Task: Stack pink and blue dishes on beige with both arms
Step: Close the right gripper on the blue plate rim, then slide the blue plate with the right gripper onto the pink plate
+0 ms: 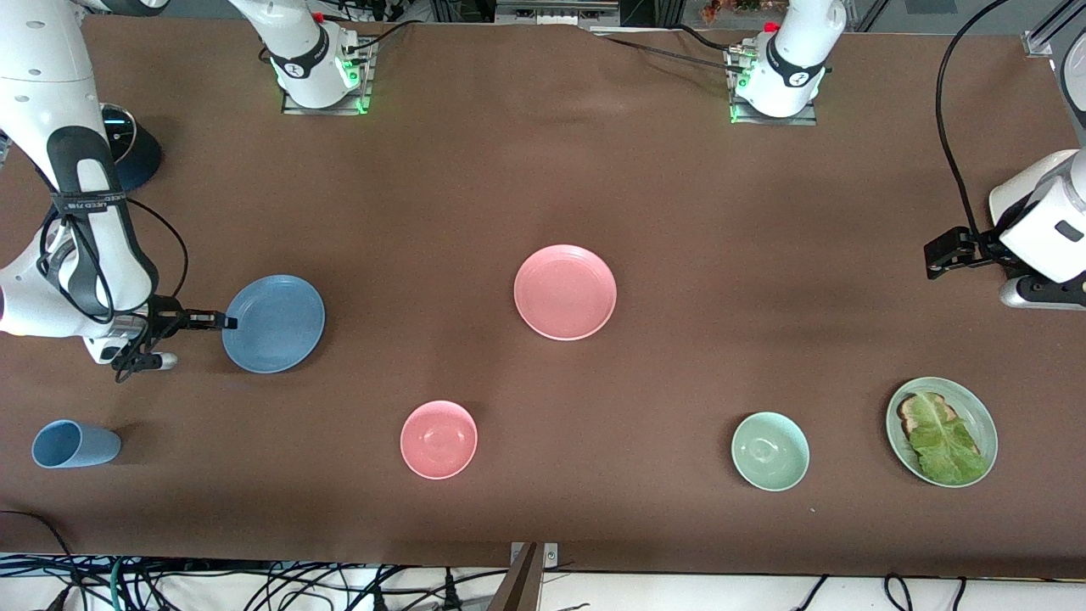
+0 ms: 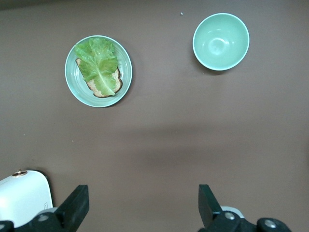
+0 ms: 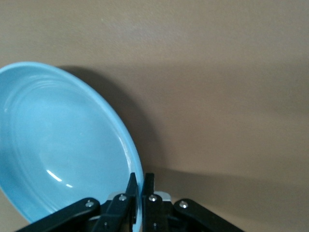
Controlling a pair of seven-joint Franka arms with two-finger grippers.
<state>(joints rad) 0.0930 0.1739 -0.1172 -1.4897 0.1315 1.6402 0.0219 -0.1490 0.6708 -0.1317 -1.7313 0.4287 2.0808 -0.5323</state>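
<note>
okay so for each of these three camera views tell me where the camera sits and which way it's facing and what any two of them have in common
Front view: high, facing the arm bases; shows both arms, pink plate, pink bowl, blue cup.
Left wrist view: on the left arm, looking down past the open left gripper at the green bowl and the green plate of toast and lettuce.
Right wrist view: on the right arm, close behind the right gripper, shut on the blue plate rim.
Shared: front and left wrist views show both green dishes; front and right wrist views show the gripped blue plate.

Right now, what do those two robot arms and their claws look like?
Both arms are white, rounded segments with dark grey joints. The right arm trails looping black cables and wears a black strap with lettering. Each claw is black with two flat fingers: the right claw, the left claw. Green lights glow at both bases.
</note>
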